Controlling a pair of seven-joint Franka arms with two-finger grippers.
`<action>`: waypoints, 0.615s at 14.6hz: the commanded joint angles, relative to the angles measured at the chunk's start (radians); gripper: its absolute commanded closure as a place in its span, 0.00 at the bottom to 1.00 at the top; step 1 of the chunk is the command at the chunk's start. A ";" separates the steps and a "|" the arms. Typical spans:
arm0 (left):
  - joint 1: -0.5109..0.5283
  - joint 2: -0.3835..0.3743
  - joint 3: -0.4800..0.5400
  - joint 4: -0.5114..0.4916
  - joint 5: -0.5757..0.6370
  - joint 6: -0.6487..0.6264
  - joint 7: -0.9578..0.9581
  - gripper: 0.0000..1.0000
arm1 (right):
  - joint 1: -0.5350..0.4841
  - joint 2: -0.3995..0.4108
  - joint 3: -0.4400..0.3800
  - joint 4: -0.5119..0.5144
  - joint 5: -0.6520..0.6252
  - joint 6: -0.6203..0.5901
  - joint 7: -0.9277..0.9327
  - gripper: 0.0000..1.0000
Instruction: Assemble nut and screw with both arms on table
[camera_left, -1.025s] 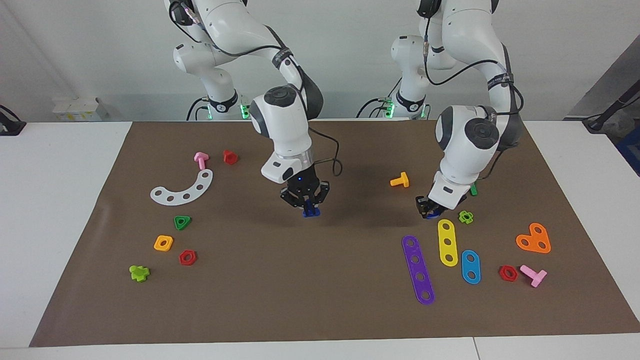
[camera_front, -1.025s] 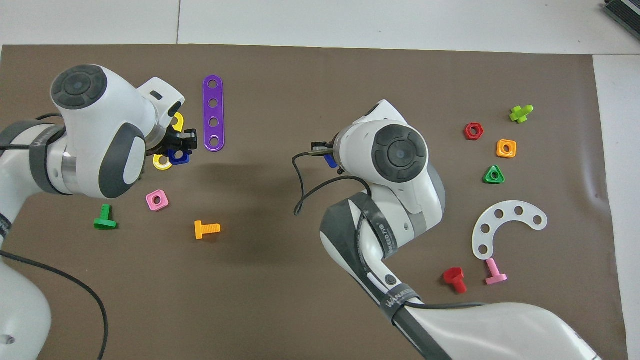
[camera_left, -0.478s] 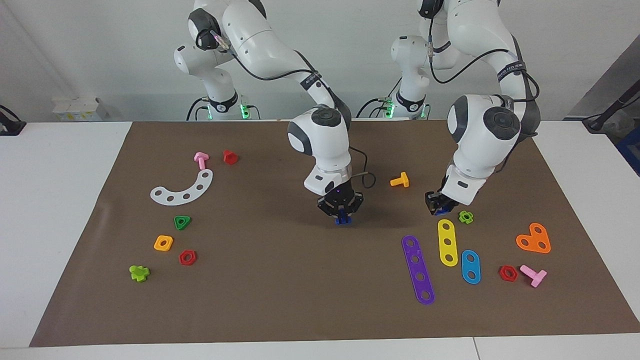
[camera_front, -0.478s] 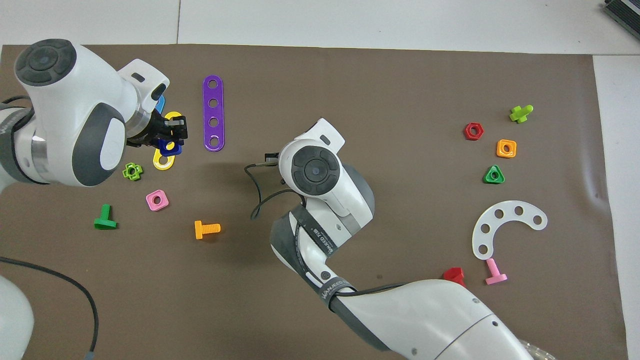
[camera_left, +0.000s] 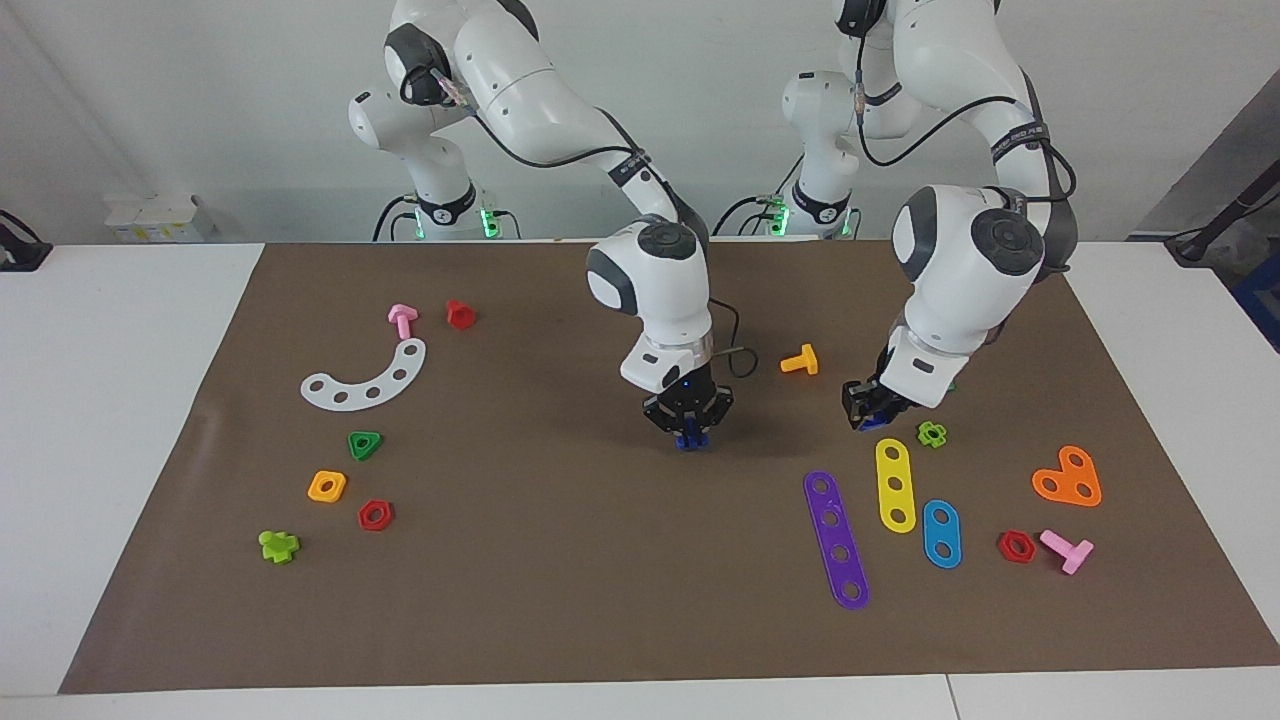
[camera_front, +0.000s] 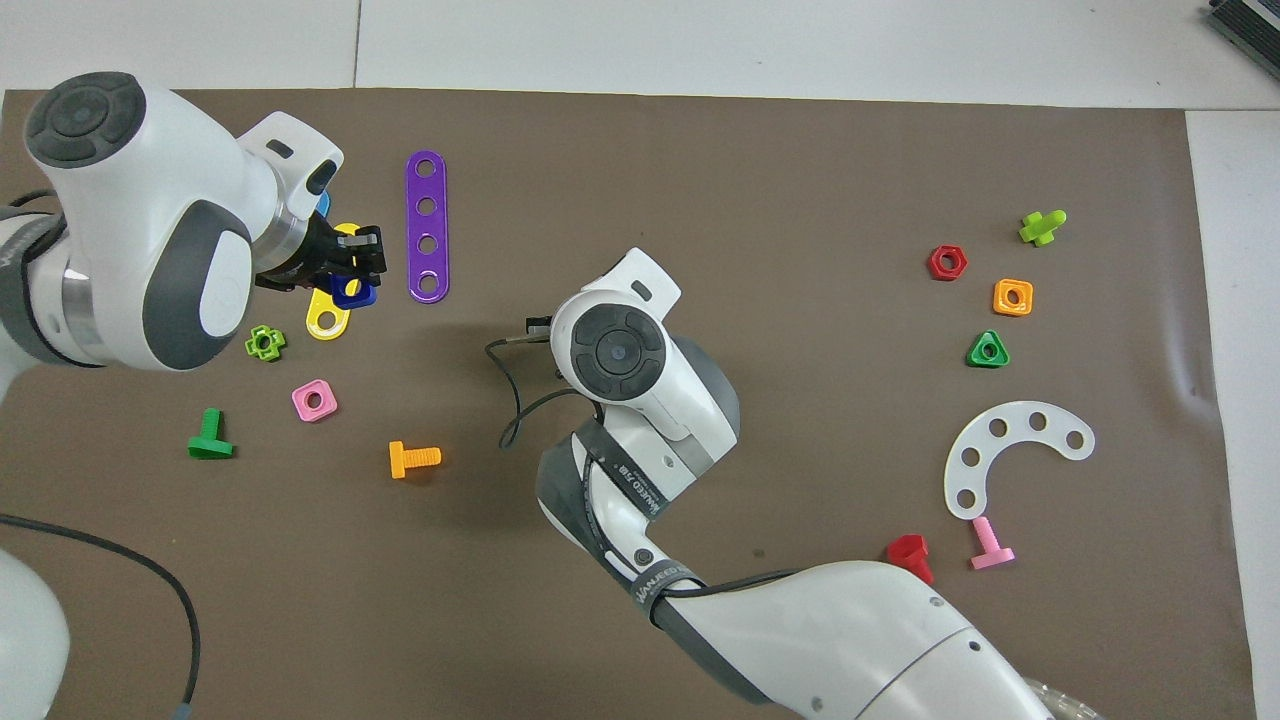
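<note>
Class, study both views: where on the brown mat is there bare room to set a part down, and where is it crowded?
Bare mat: the wide patch between the purple strip and the red hex nut, running to the mat's edge farthest from the robots. Crowded: around the yellow strip, blue strip and orange heart plate, and around the white arc.

Bright, even overhead light; soft shadows under both arms; frames sharp, glare-free.

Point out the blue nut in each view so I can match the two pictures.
Facing view: the blue nut peeks out under the left gripper, just above the yellow strip.
Overhead view: the nut shows below the gripper, over that strip's end.
Shared landmark: the purple strip beside it.
</note>
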 joint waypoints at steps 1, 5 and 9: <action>-0.008 0.017 0.007 0.028 -0.024 -0.011 0.000 0.90 | 0.005 -0.004 -0.004 -0.028 -0.022 0.041 0.031 0.78; -0.010 0.018 0.004 0.028 -0.027 -0.013 -0.003 0.90 | 0.006 -0.008 -0.010 -0.015 -0.024 0.033 0.031 0.00; -0.014 0.021 -0.002 0.032 -0.045 0.004 -0.007 0.90 | -0.069 -0.135 -0.016 -0.028 -0.024 -0.063 0.009 0.00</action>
